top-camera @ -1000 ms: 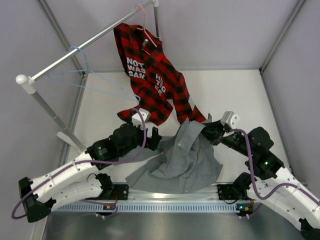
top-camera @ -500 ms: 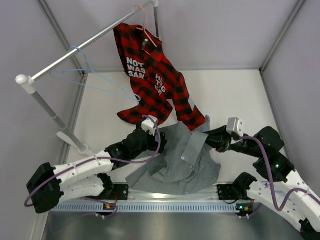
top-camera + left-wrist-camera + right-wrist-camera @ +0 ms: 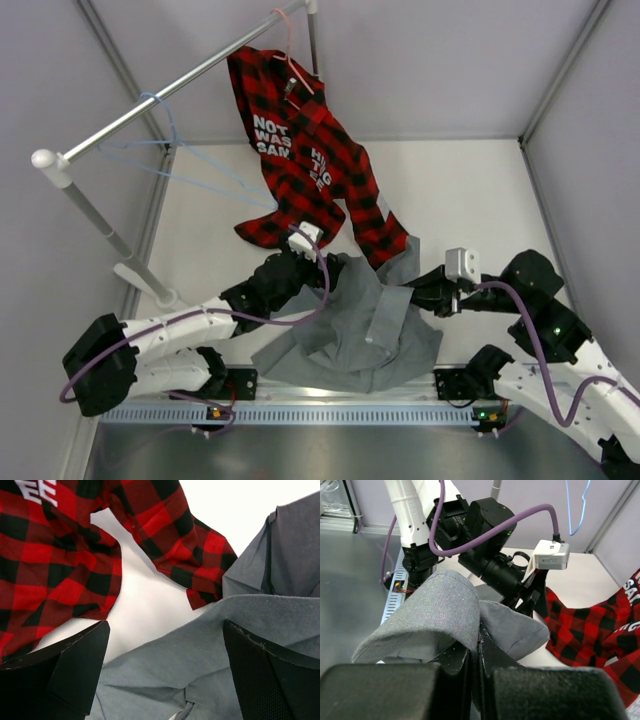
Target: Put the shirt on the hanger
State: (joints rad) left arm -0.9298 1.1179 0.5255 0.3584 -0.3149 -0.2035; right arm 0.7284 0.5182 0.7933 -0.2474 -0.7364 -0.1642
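Table first: its back and right side are bare, so that is your room to move. The left side is cramped by the rail, its post and its foot.

The plaid shirt hangs from the far end of the rail on a pink hanger. Its tail drapes down to the table and meets the top edge of the shirt.

The shirt is a crumpled grey heap on the table between the arms. Its near hem lies just beside the base strip, and one fold is lifted on the right.

The hanger hooks on the rail's left part, well apart from the shirt and with nothing touching it.

Right gripper: jaws pressed together, pinching a raised fold of shirt. I can't tell whether that fold is collar or placket.

Left gripper: jaws spread wide and holding nothing. It hovers over the shirt's far edge, right where the plaid tail lies.

My read is you're in the gather step — shirt gripped on one side only, hanger not yet in play.

The next move needs a second hold on grey only, at collar or shoulder, so the neck opens. Keep the left jaws off the plaid, since the two edges lie just beside each other there. Lift toward the bare right and back, not toward the post.
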